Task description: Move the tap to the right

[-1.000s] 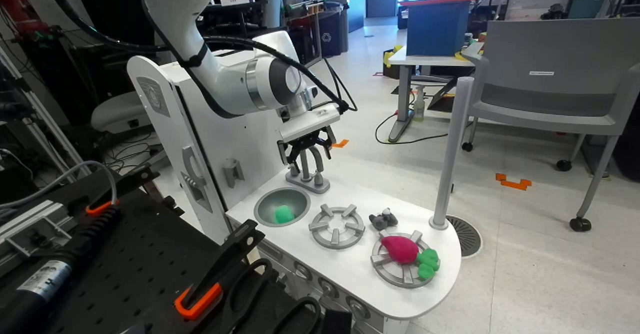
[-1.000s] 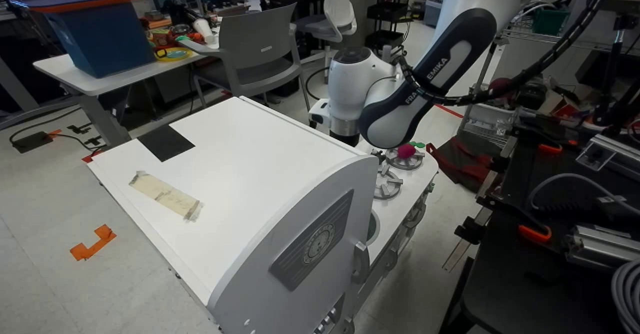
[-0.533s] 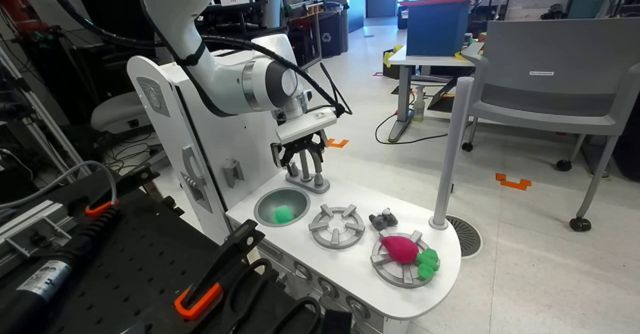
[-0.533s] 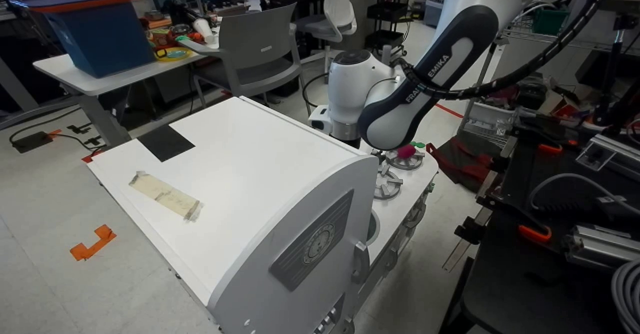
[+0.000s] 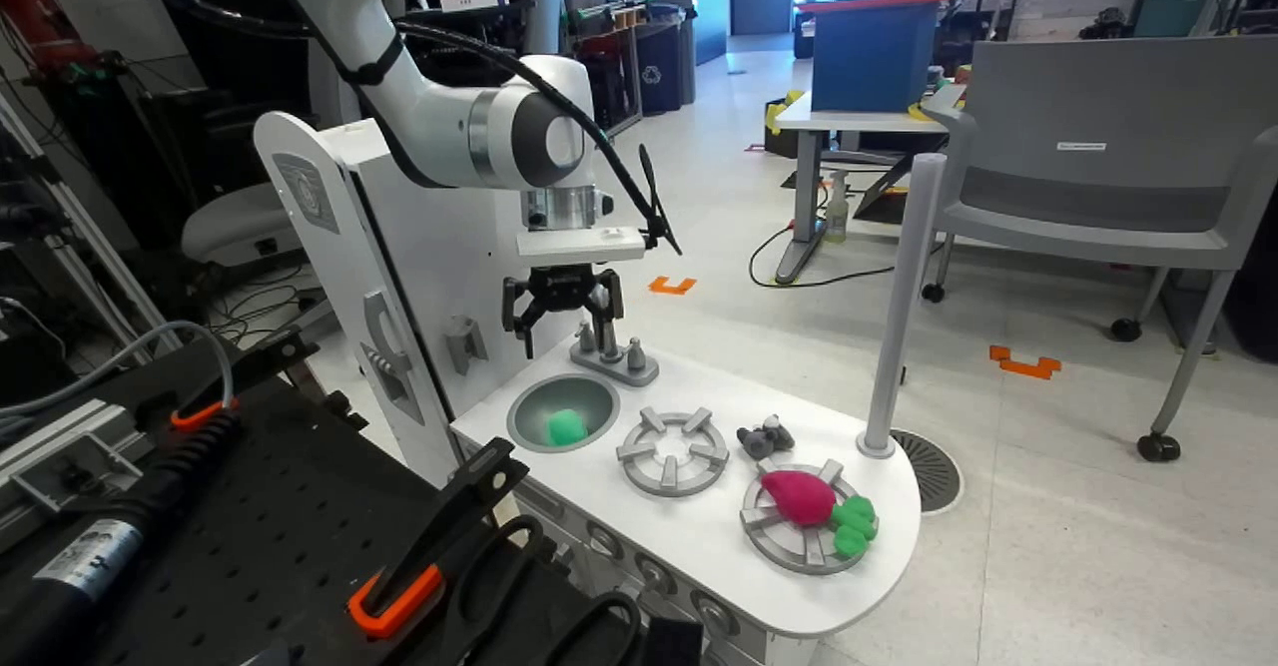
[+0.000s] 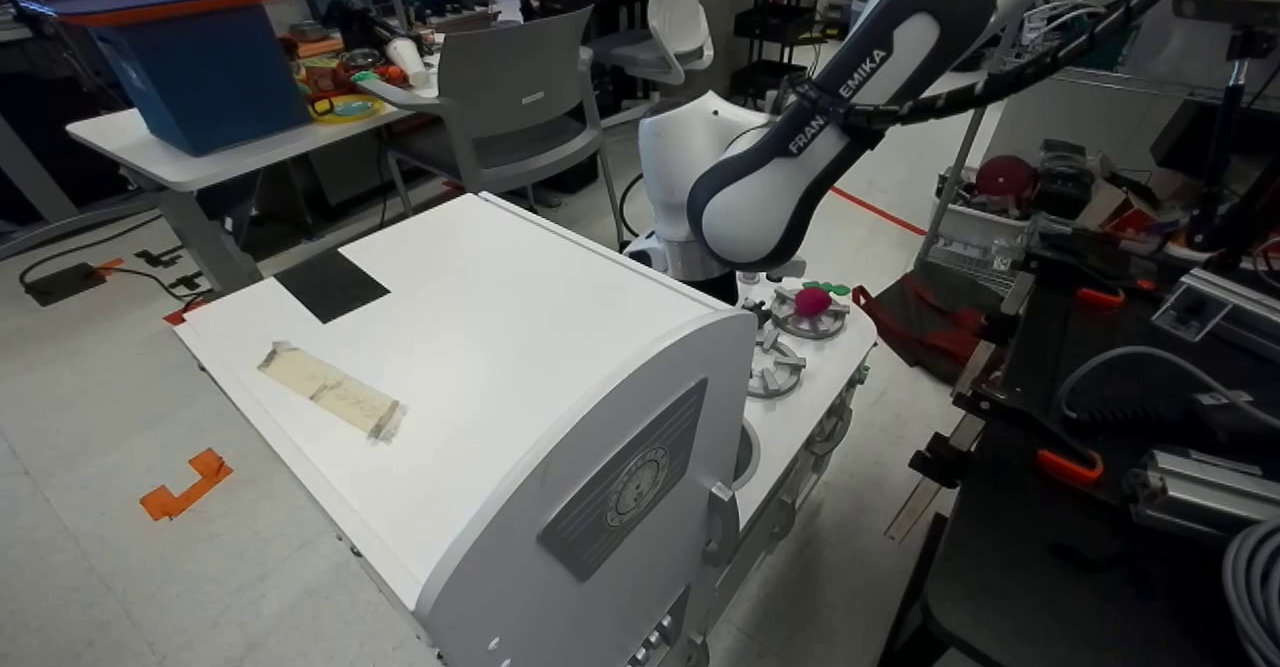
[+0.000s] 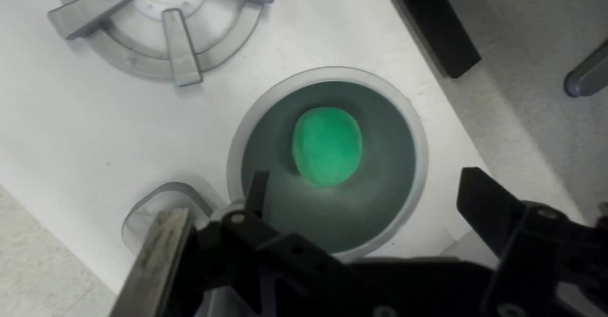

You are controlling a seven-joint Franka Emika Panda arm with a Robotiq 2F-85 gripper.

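Observation:
The tap (image 5: 616, 366) is silver-grey and stands on a grey base behind the sink on the white toy kitchen. Its spout is largely hidden behind a gripper finger in that exterior view. Its base also shows in the wrist view (image 7: 194, 192), partly covered by a finger. In the exterior view with the tall white panel, the tap is hidden. My gripper (image 5: 567, 342) is open and points down, with one finger in front of the tap and the other out to the left. In the wrist view the fingers (image 7: 365, 179) are wide apart with nothing between them. Whether a finger touches the tap, I cannot tell.
The round sink basin (image 5: 519, 416) holds a green ball (image 5: 567, 427). Two grey burners (image 5: 674, 486) lie to the right. A pink and green toy (image 5: 801, 498) rests on the farther burner beside a small grey item (image 5: 766, 437). An upright grey post (image 5: 904, 307) and a white panel (image 6: 450, 347) flank the counter.
My gripper has moved left in the exterior view where it shows and turned from tilted to nearly level. The spout, visible between the fingers before, is now mostly hidden. The tap's base has not moved.

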